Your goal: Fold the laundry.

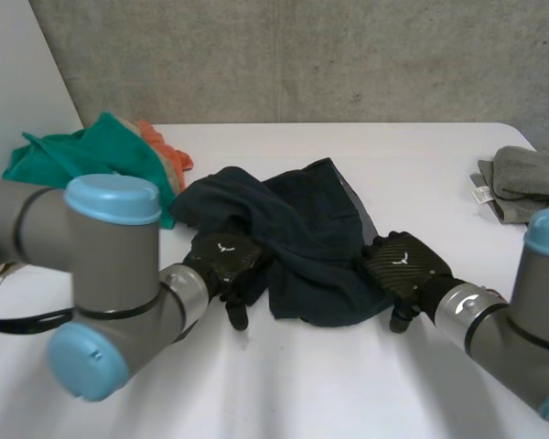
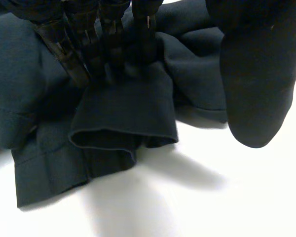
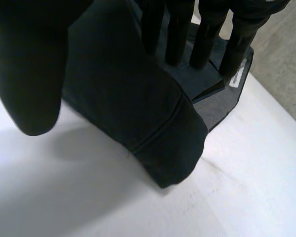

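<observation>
A dark navy cloth (image 1: 302, 238) lies crumpled in the middle of the white table (image 1: 293, 384). My left hand (image 1: 224, 261) rests on its near left edge. In the left wrist view its straight fingers (image 2: 89, 49) lie on a folded hem of the cloth (image 2: 123, 113), and the thumb (image 2: 256, 74) stands apart over the table. My right hand (image 1: 403, 265) sits at the cloth's near right edge. There its straight fingers (image 3: 207, 39) press on the cloth (image 3: 133, 98) near a white label, with the thumb (image 3: 29, 64) held off it. Neither hand pinches the fabric.
A heap of green cloth (image 1: 91, 155) with an orange piece (image 1: 165, 151) lies at the far left. A folded grey cloth (image 1: 526, 178) with a white tag sits at the right edge. A concrete wall runs behind the table.
</observation>
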You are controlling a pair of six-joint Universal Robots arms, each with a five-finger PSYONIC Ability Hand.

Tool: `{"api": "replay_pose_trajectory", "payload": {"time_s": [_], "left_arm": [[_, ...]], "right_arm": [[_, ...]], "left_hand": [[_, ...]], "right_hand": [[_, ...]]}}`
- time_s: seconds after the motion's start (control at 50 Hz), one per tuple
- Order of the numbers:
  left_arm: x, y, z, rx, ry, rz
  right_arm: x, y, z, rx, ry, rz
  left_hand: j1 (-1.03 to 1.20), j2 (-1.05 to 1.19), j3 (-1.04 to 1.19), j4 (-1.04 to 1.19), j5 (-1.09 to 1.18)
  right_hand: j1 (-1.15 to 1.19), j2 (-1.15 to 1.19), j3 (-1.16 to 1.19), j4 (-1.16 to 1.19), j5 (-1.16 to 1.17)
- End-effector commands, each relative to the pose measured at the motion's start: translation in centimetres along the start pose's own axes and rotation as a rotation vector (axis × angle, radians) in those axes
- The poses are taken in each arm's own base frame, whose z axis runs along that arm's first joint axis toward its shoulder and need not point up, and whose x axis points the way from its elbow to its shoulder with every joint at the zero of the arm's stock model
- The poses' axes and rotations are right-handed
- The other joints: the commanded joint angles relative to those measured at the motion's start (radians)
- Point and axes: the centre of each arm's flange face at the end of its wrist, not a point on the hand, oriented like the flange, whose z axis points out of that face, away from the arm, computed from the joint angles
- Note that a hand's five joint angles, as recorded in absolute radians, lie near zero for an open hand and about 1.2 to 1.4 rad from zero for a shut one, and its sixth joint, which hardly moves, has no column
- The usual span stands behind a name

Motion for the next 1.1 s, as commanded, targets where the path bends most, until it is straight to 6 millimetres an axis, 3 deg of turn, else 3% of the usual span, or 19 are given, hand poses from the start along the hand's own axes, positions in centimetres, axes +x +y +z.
{"api": "replay_pose_trajectory", "payload": {"time_s": [0.02,0.06,0.22,0.26,0.3,0.36,0.4,0.48,0.54,0.56,0.62,0.72,0.76,0.84,0.94,0.98,1.04,1.08,1.1], "left_arm": [[-0.1,-0.7,3.0,0.015,-0.066,0.029],[0.2,-0.8,3.7,0.022,-0.087,0.054],[0.7,-1.0,5.8,0.037,-0.154,0.201],[1.0,-1.1,6.1,0.051,-0.165,0.233],[1.0,-1.2,6.7,0.066,-0.188,0.274],[0.7,-1.6,6.9,0.076,-0.221,0.323],[0.4,-2.3,6.5,0.087,-0.240,0.338],[-0.1,-6.0,3.5,0.171,-0.268,0.339],[-0.3,-9.0,-0.1,0.245,-0.262,0.335],[-0.7,-10.6,-2.1,0.289,-0.261,0.331],[-2.2,-13.3,-5.7,0.364,-0.284,0.319],[-3.8,-15.1,-8.8,0.406,-0.278,0.324],[-3.9,-14.6,-8.7,0.368,-0.253,0.323],[-4.2,-12.3,-6.7,0.240,-0.187,0.311],[-4.3,-9.2,-2.2,0.121,-0.135,0.288],[-4.5,-8.8,-0.9,0.112,-0.142,0.285],[-5.8,-9.3,1.5,0.150,-0.195,0.278],[-7.3,-11.4,2.5,0.251,-0.257,0.266],[-8.3,-13.8,2.3,0.356,-0.305,0.249]], "right_arm": [[-0.4,0.5,2.2,0.054,0.057,-0.005],[-0.4,0.6,2.4,0.051,0.068,-0.002],[0.3,0.2,1.5,0.016,0.101,0.044],[0.5,-0.2,1.1,0.016,0.102,0.062],[1.0,-0.7,0.5,0.007,0.106,0.086],[1.7,-1.4,-0.2,-0.002,0.114,0.111],[2.1,-1.9,-0.5,0.001,0.121,0.112],[3.4,-3.4,-1.4,0.006,0.141,0.112],[4.9,-5.4,-2.5,0.027,0.169,0.111],[5.8,-6.6,-3.1,0.044,0.190,0.106],[8.0,-9.1,-4.8,0.075,0.245,0.106],[9.1,-11.2,-6.5,0.057,0.247,0.127],[9.0,-11.3,-6.5,0.034,0.227,0.132],[7.7,-10.7,-5.8,-0.032,0.153,0.141],[5.7,-9.4,-2.7,-0.056,0.094,0.124],[5.4,-9.0,-1.6,-0.056,0.096,0.117],[6.4,-9.2,1.3,0.010,0.191,0.095],[7.3,-10.2,2.3,0.084,0.254,0.084],[8.6,-11.7,3.1,0.175,0.330,0.076]], "left_hand": [[-0.005,-0.001,-0.002,0.004,0.014],[-0.008,-0.004,-0.005,0.001,0.011],[0.051,0.054,0.053,0.059,0.069],[0.177,0.180,0.179,0.185,0.195],[0.461,0.465,0.464,0.469,0.480],[1.050,1.054,1.053,1.058,1.068],[1.052,1.056,1.055,1.060,1.071],[1.052,1.056,1.055,1.060,1.071],[1.052,1.056,1.055,1.060,1.071],[1.052,1.056,1.055,1.060,1.071],[1.052,1.056,1.055,1.060,1.071],[1.052,1.056,1.055,1.060,1.071],[1.052,1.056,1.055,1.060,1.071],[1.052,1.056,1.055,1.060,1.071],[1.052,1.056,1.055,1.060,1.071],[1.052,1.056,1.055,1.060,1.071],[1.052,1.056,1.055,1.060,1.071],[1.052,1.056,1.055,1.060,1.071],[1.052,1.056,1.055,1.060,1.071]], "right_hand": [[0.656,0.662,0.657,0.661,0.650],[0.955,0.961,0.956,0.960,0.949],[0.957,0.963,0.958,0.962,0.951],[0.957,0.963,0.958,0.962,0.951],[0.957,0.963,0.958,0.962,0.951],[0.957,0.963,0.958,0.962,0.951],[0.957,0.963,0.958,0.962,0.951],[0.957,0.963,0.958,0.962,0.951],[0.957,0.963,0.958,0.962,0.951],[0.957,0.963,0.958,0.962,0.951],[0.957,0.963,0.958,0.962,0.951],[0.957,0.963,0.958,0.962,0.951],[0.957,0.963,0.958,0.962,0.951],[0.957,0.963,0.958,0.962,0.951],[0.957,0.963,0.958,0.962,0.951],[0.957,0.963,0.958,0.962,0.951],[0.957,0.963,0.958,0.962,0.951],[0.957,0.963,0.958,0.962,0.951],[0.957,0.963,0.958,0.962,0.951]]}}
